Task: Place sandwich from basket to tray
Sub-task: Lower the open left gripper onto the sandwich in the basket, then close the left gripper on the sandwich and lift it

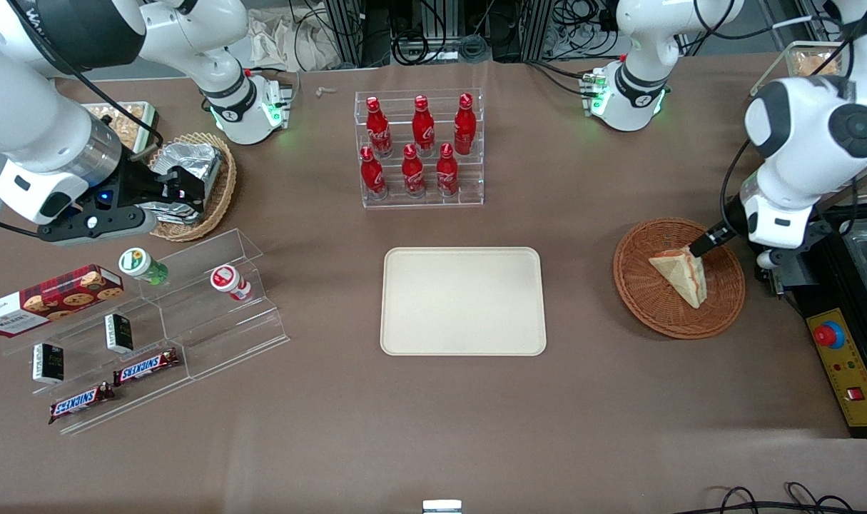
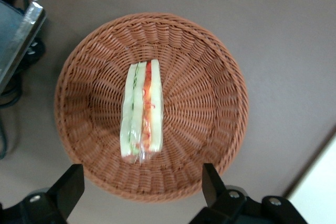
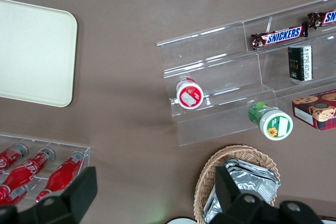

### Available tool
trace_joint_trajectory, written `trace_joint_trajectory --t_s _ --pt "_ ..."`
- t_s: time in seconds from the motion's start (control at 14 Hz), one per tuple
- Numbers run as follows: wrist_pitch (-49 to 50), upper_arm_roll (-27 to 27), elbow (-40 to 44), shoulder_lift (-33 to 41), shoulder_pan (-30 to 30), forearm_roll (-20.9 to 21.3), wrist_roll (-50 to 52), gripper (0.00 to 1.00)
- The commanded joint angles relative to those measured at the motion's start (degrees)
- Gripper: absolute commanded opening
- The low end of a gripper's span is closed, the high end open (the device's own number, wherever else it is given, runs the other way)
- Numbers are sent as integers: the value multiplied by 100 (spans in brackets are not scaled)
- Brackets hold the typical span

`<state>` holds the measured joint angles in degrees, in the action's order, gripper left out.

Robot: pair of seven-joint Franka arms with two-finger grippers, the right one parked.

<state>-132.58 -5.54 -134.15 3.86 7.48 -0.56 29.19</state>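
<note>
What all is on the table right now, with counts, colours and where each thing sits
sandwich: 1, cream, in the basket
basket: 1, reddish-brown, working arm's end
tray: 1, cream-beige, mid-table
cola bottles: 6, red, clear rack, farther from the front camera than the tray
foil packets: count unclear, silver, tan basket, parked arm's end
Snickers bars: 2, clear stand
cookie box: 1, red, same stand
hand: 1, black, open above the sandwich
</note>
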Motion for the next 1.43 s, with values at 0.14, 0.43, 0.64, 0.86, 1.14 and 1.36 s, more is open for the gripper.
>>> trace_joint_trajectory --t_s 0.14,0.43,0.64,0.86,1.14,1.36 --pt "-970 -8 -278 -693 123 4 114 100" --pt "-1594 -8 -454 -1176 140 -5 122 100" --pt "-1630 1 -454 -1423 149 -14 122 100" --pt "-1630 9 -463 -1450 149 -14 122 93" --pt "-1587 1 -410 -1275 131 3 463 0" --pt "-913 -26 -244 -827 123 21 465 0"
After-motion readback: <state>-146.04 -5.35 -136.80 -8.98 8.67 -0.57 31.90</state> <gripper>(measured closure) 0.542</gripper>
